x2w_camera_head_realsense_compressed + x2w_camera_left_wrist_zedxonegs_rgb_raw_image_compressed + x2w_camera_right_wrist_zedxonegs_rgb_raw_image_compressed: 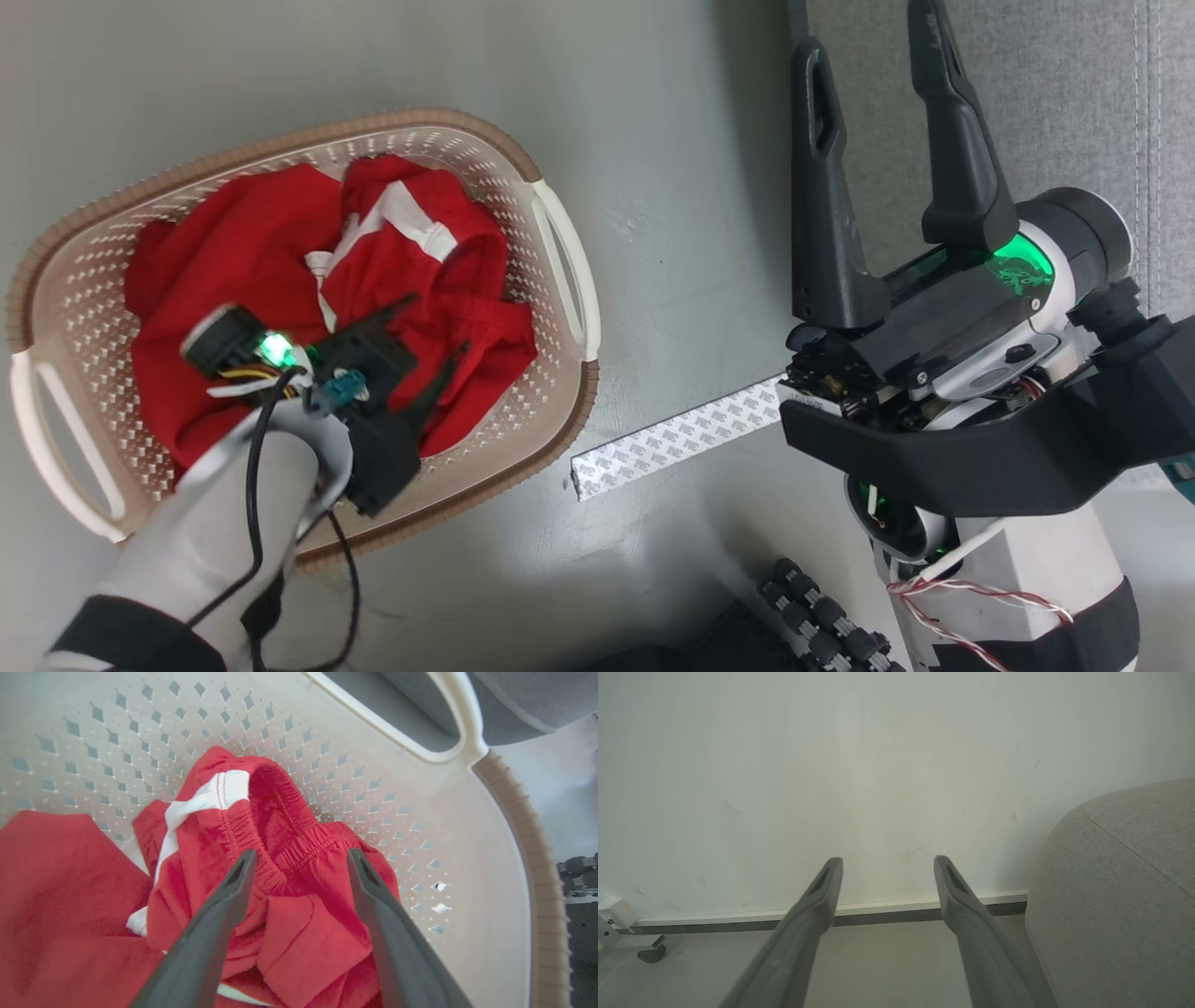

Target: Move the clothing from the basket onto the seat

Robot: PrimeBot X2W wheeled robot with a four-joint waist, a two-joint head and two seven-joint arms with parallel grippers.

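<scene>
In the basket (553,409): our L gripper (437,327) down at the clothing (252,271), jaws apart.
R gripper (866,26) near the seat (1074,93) edge, jaws apart, empty; we see clothing heaped across basket floor.

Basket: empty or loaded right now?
Loaded. Red clothing lies crumpled inside the basket. The left gripper hangs open astride a fold, not closed on it.
</scene>
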